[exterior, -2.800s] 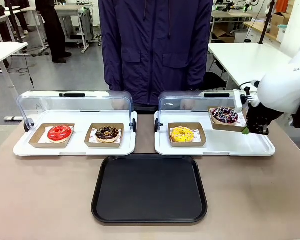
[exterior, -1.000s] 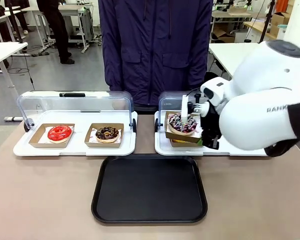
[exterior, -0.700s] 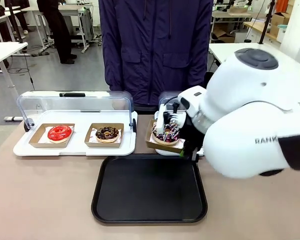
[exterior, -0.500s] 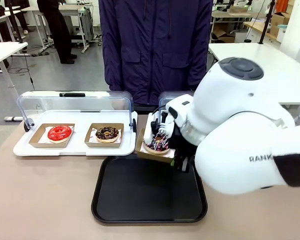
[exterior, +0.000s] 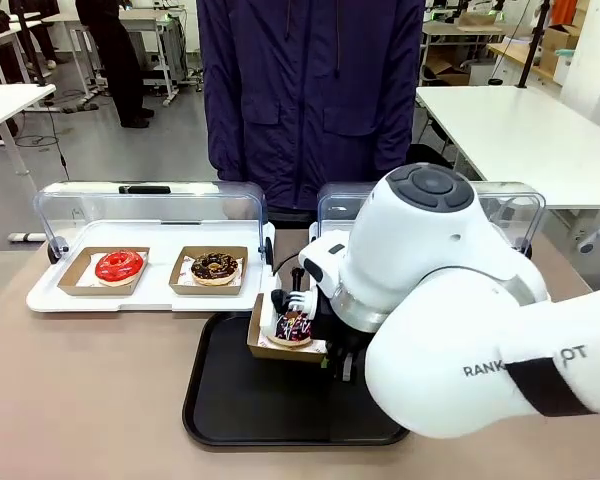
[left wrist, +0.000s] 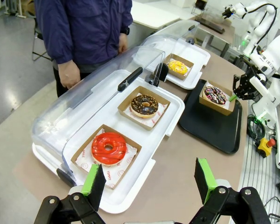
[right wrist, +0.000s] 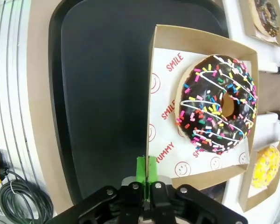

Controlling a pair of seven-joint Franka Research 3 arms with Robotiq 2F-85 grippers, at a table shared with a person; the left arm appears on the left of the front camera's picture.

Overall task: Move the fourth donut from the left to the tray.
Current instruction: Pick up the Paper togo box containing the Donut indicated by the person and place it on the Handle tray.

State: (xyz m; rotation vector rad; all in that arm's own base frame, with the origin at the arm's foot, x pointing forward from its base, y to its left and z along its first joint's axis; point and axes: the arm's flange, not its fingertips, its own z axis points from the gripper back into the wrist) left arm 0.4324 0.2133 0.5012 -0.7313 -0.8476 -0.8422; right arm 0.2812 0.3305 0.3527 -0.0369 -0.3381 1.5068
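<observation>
The right gripper [right wrist: 146, 173] is closed, its green pads pinching the near rim of the brown cardboard holder [right wrist: 158, 93] that carries the fourth donut from the left [right wrist: 218, 103], the chocolate-glazed ring with coloured sprinkles and white drizzle. Holder and donut hang above the tray [exterior: 230, 400], over its far half in the front view and clear of its floor. The left gripper [left wrist: 149, 179] stands open and empty, well off to the side of the tray, near the white display tray [left wrist: 144, 168] that holds the red-glazed donut [left wrist: 108, 148].

The step in hand appears to be the lowering and release. Done well, it would keep the holder level, since the grip is on one edge only and the donut lies loose on its paper liner; a tilt away from the pads could let it slide. The holder's base should meet the tray floor inside the low rim before the pads part, and the gripper should then draw back upward, not along the rim's line, so the card is not dragged.

Beyond the tray, the chocolate donut with tan crumbs [exterior: 215, 266] and the yellow-glazed donut [left wrist: 178, 67] rest in their own holders under the clear lids, and a person [exterior: 310, 100] stands at the far side.

Legible writing: the liner under the carried donut bears red smiley faces and the words "SMILE" and "YUMMY". Partial lettering, "RANK" and "OT", shows on the right arm [exterior: 460, 330].
</observation>
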